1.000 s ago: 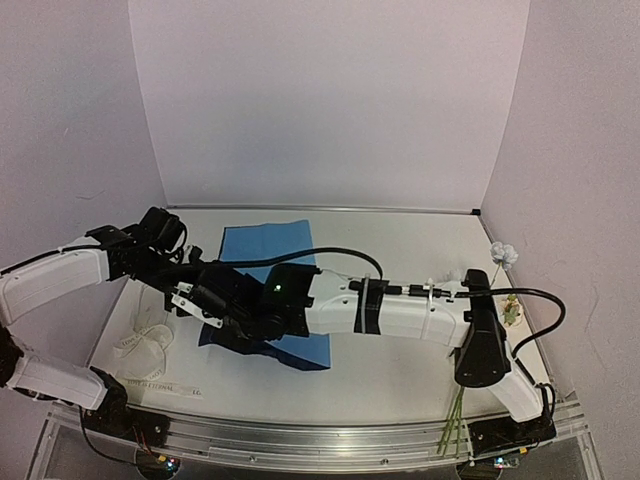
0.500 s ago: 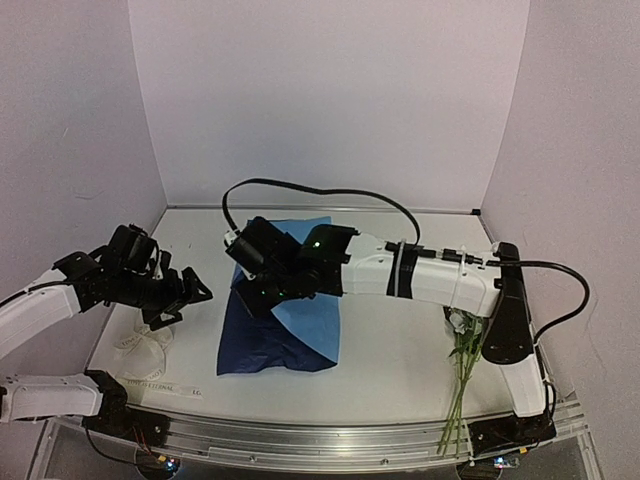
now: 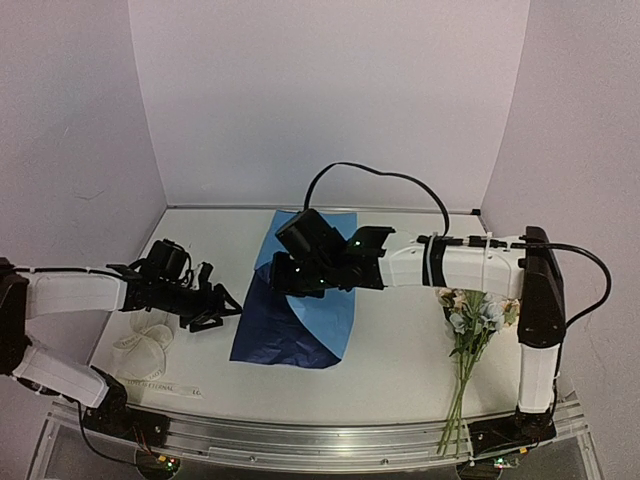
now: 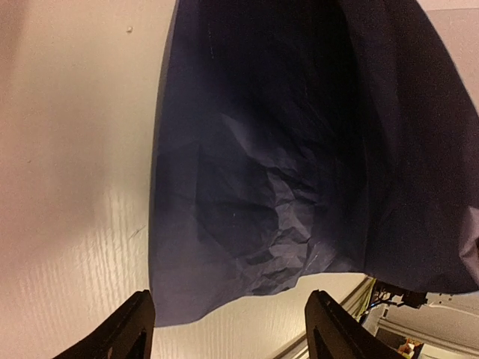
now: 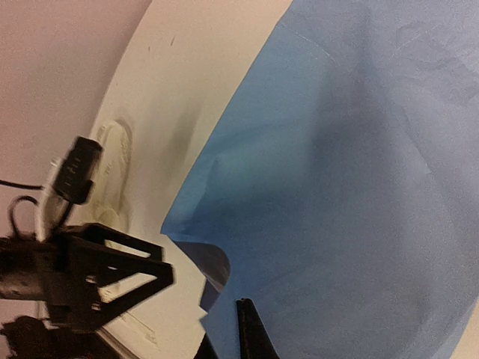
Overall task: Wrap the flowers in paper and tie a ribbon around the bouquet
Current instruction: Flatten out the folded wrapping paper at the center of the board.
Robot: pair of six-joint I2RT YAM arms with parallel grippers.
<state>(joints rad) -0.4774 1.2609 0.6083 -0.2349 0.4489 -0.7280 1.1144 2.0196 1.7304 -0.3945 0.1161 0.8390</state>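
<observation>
Two arms meet at the paper (image 3: 318,300) in the middle of the table (image 3: 400,370). From the right, the right gripper (image 3: 284,274) reaches across with its jaws pinched together on the sheet's left part. It holds the sheet raised: light face up and to the right, dark face hanging near left, lower edge on the table. The left gripper (image 3: 222,308) sits low just left of the sheet, fingers apart, nothing between them. The flowers (image 3: 472,312) lie well to the right, stems running toward the near edge. The ribbon (image 3: 143,347) is heaped at near left. Only the left wrist view shows the dark face's crumpled creases, with the fingertips (image 4: 138,325) just short of its edge. The right wrist view shows the smoother light face.
</observation>
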